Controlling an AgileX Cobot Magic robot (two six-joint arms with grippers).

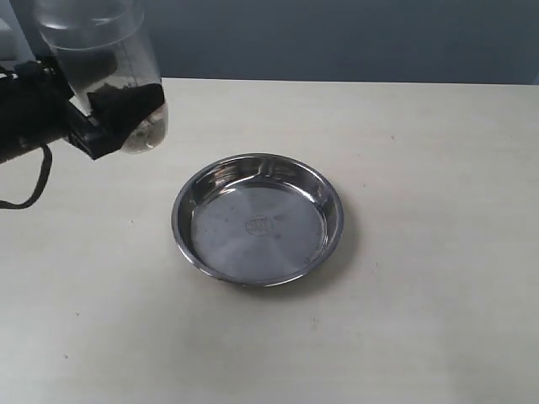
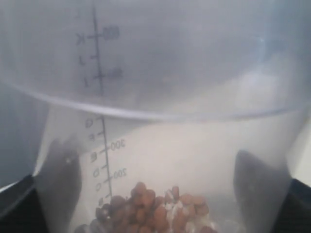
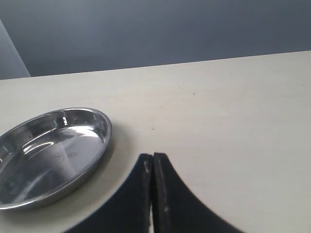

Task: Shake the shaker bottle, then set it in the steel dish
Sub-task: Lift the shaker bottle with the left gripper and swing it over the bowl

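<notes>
The shaker bottle (image 1: pixel 97 46), frosted clear plastic, hangs tilted in the air over the table's far left corner, its upper end cut off by the frame edge. My left gripper (image 1: pixel 125 114) is shut on its lower part, one black finger on each side. In the left wrist view the bottle (image 2: pixel 194 145) fills the frame, with printed marks and brownish granules (image 2: pixel 155 208) heaped at the low end between the fingers (image 2: pixel 255 189). The steel dish (image 1: pixel 189 244) lies empty at mid-table, to the right of and below the bottle. My right gripper (image 3: pixel 153 160) is shut on nothing, beside the dish (image 3: pixel 48 155).
The pale table (image 1: pixel 421 295) stretches bare to the right and front of the dish. A blue-grey wall (image 1: pixel 354 38) runs behind its far edge. A black cable (image 1: pixel 38 181) loops under the left arm. The right arm is outside the exterior view.
</notes>
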